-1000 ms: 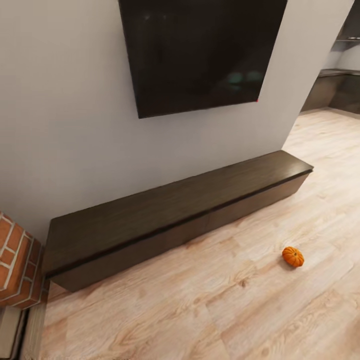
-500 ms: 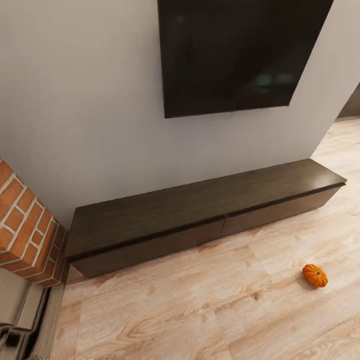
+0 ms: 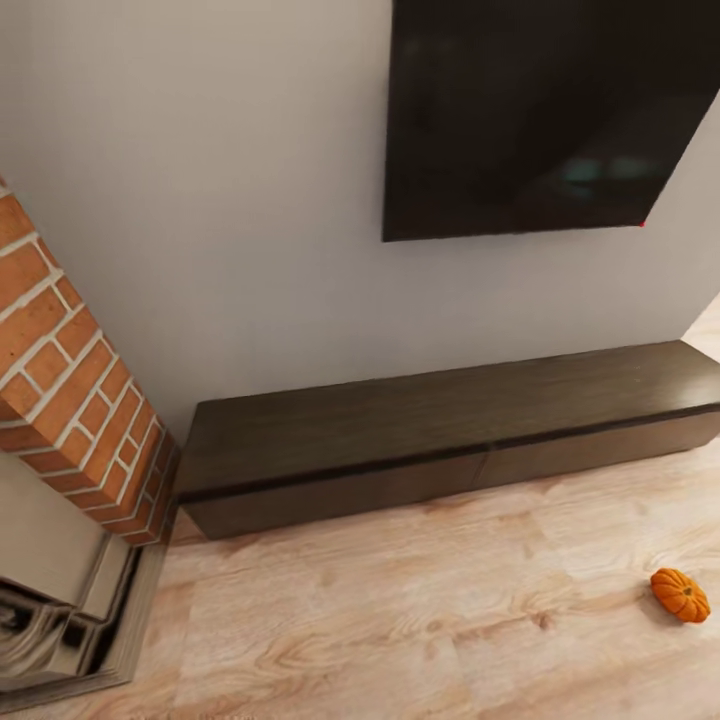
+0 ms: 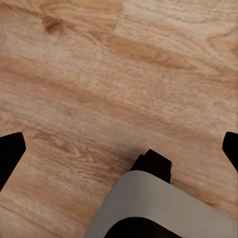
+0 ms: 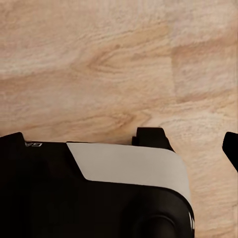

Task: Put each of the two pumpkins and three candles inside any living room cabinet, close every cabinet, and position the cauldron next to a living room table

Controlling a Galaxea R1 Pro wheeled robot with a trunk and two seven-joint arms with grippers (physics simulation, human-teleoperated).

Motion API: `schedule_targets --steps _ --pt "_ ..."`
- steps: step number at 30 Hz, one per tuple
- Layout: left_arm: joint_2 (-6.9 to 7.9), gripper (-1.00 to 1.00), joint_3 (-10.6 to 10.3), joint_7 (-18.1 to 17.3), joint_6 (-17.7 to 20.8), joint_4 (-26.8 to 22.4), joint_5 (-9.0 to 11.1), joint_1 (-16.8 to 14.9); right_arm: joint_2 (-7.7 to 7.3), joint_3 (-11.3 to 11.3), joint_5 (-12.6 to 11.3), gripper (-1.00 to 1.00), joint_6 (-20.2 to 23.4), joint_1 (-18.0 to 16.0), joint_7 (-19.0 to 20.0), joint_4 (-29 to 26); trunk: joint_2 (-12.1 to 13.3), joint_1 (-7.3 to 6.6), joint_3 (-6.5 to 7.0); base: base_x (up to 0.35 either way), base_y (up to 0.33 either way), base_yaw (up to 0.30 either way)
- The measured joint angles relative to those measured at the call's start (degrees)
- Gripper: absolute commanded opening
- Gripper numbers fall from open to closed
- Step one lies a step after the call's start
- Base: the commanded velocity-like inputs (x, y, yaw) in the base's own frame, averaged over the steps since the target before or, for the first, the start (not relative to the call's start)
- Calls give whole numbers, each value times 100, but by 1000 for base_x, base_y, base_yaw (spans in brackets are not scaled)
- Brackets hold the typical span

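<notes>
One small orange ribbed pumpkin point(image 3: 680, 595) lies on the wood floor, in front of the right part of the cabinet and well apart from it. The cabinet point(image 3: 450, 440) is a long, low dark-brown unit against the white wall, its flat fronts all shut. My left gripper point(image 4: 119, 148) hangs over bare floor with its fingertips point(image 4: 10, 153) wide apart, open and empty. My right gripper point(image 5: 121, 144) also stands open over the floor. The candles, the cauldron and the table are out of view.
A big black TV point(image 3: 560, 110) hangs on the wall above the cabinet. A red brick fireplace point(image 3: 70, 380) with a stepped grey hearth point(image 3: 60, 600) stands at the left, next to the cabinet's left end. Light wood floor point(image 3: 400, 620) stretches in front.
The head view has swung to the left: the cabinet, TV and pumpkin have slid right in the picture and the brick fireplace has come further into view. Nothing itself has moved.
</notes>
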Motion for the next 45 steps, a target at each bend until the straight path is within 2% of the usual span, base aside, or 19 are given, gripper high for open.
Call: schedule_targets --steps 12,28,32,33,36,38,39,40,41,42,45 --pt "-43 100 0 -3 -7 1 -34 -1 0 -3 -29 100 -6 0 67 -9 0 0 77 17 -178 225" --pt "-45 100 0 1 -10 -1 -52 -2 0 -18 -38 100 -27 1 72 -13 1 1 179 -34 -21 20" --pt "-41 100 0 0 -9 -4 -54 -2 0 -26 -43 100 -259 1 72 -9 0 1 183 -38 0 0" --pt "-38 100 0 0 -9 -6 -54 -1 0 -38 -47 100 -462 1 66 -7 0 0 183 -13 0 0" --pt "-36 100 -1 0 -9 -7 -49 -1 -15 -77 -96 100 -711 1 55 -13 0 0 183 -6 0 0" --pt "-36 100 -4 0 -9 -7 -47 -2 -35 -151 -229 100 -754 1 59 -44 0 0 184 -2 0 0" --pt "-36 100 -5 0 -10 -7 -47 -2 -40 -247 -458 100 -761 1 54 -71 0 0 184 -1 0 0" --pt "-36 100 -4 0 -9 -7 -47 -2 -39 -282 -555 100 -758 1 55 -78 0 0 184 0 0 0" --pt "-36 100 -5 -4 -5 -7 -46 -2 -46 -343 -864 100 -725 1 79 -95 0 0 184 0 0 0" --pt "-36 100 -6 -6 -4 -7 -46 -2 -53 -366 -1074 100 -687 1 93 -111 0 0 184 0 0 0" --pt "-30 100 -7 -8 -2 -7 -46 -2 -71 -419 -1512 100 -610 -1 72 -408 0 0 184 0 0 0"
